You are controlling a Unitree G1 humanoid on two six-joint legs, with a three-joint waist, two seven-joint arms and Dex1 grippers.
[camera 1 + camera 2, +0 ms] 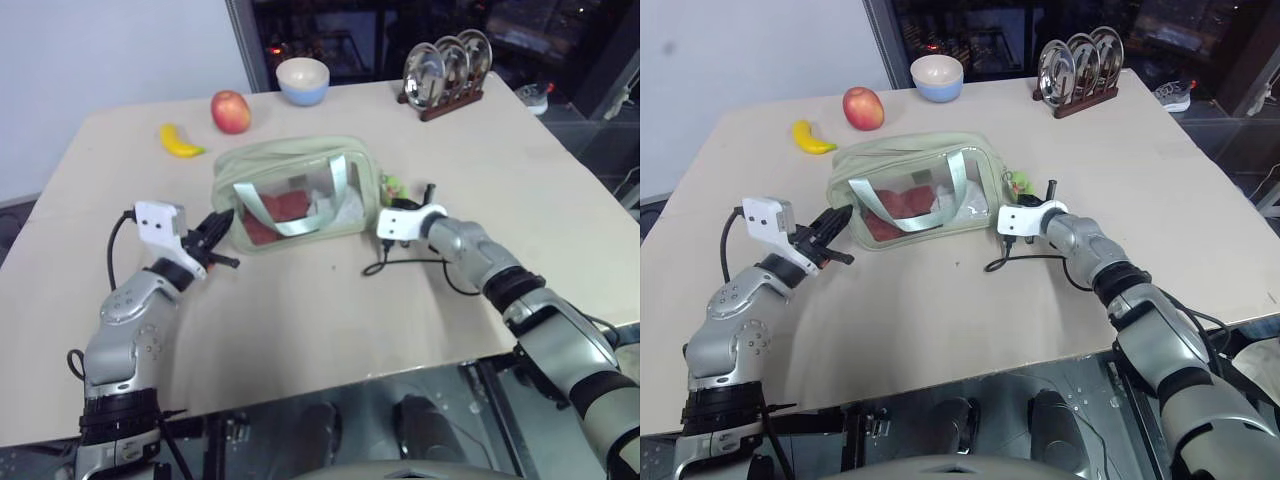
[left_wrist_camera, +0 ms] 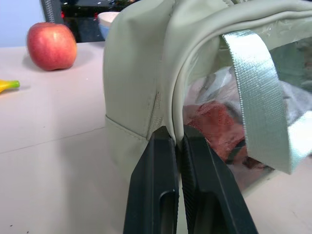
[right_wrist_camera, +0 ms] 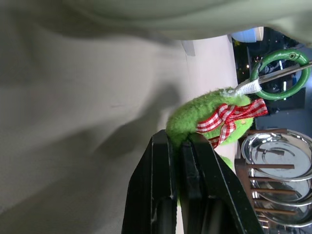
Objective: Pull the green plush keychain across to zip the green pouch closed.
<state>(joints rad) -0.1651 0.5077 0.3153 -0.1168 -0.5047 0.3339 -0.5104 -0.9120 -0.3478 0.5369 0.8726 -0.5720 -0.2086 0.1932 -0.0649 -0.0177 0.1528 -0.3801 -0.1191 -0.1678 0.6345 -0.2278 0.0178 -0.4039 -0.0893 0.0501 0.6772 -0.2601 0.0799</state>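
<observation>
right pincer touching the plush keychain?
Touching. The right wrist view shows the right pincer shut on the green plush keychain, its fuzz pinched between the black fingertips.

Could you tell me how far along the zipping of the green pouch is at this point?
Done: both grips look set. The left gripper is shut on the green pouch at its end seam, bracing it. The right gripper is shut on the green plush keychain at the pouch's opposite end. In hand: holding both, ready to let go. Left: letting go and backing off; whether the zipper has closed at all cannot be seen.
</observation>
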